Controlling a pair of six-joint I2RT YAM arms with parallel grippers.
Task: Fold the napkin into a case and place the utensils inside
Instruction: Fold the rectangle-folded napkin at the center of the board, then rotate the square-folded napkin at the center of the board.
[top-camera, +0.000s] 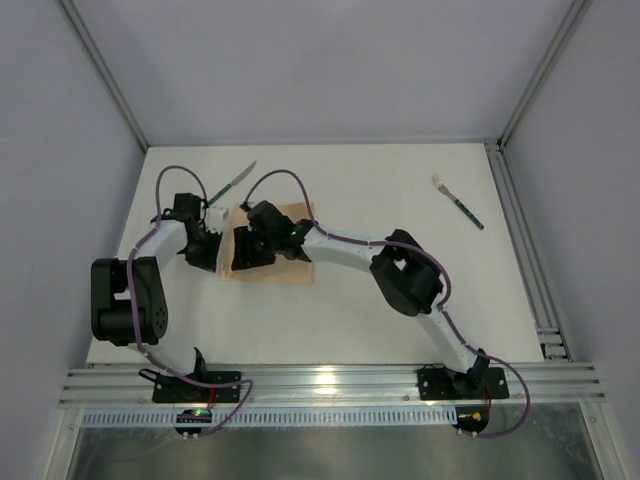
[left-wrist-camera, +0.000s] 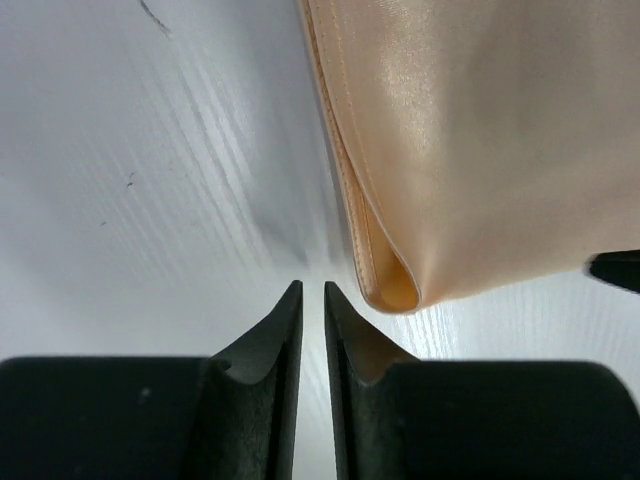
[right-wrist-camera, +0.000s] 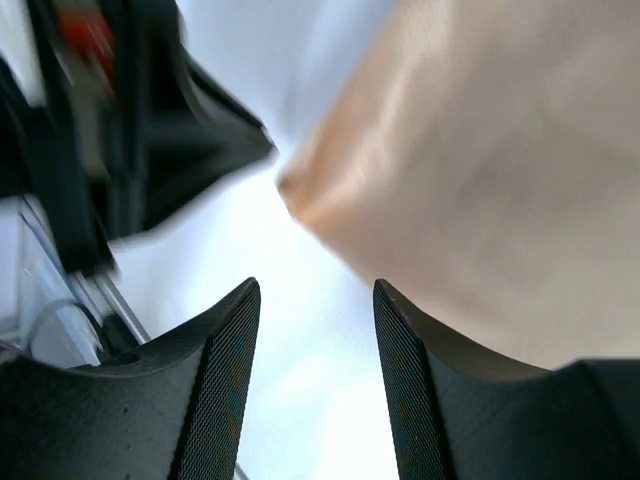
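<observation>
Hovering at the table's (top-camera: 380, 180) left, the left gripper (left-wrist-camera: 312, 290) holds nothing, its fingers a thin slit apart. The knife (top-camera: 232, 182) lies at its 1 o'clock. The folded napkin (left-wrist-camera: 470, 150) lies flat at its 3 o'clock, one corner just beside the tips. The right gripper (right-wrist-camera: 315, 290), jaws wide apart and empty, hides the cloth's left part from above. The fork (top-camera: 458, 203) lies well apart, at the napkin's 3 o'clock.

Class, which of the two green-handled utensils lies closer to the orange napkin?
The knife, off the far-left corner of the napkin; the fork lies apart at the right.
</observation>
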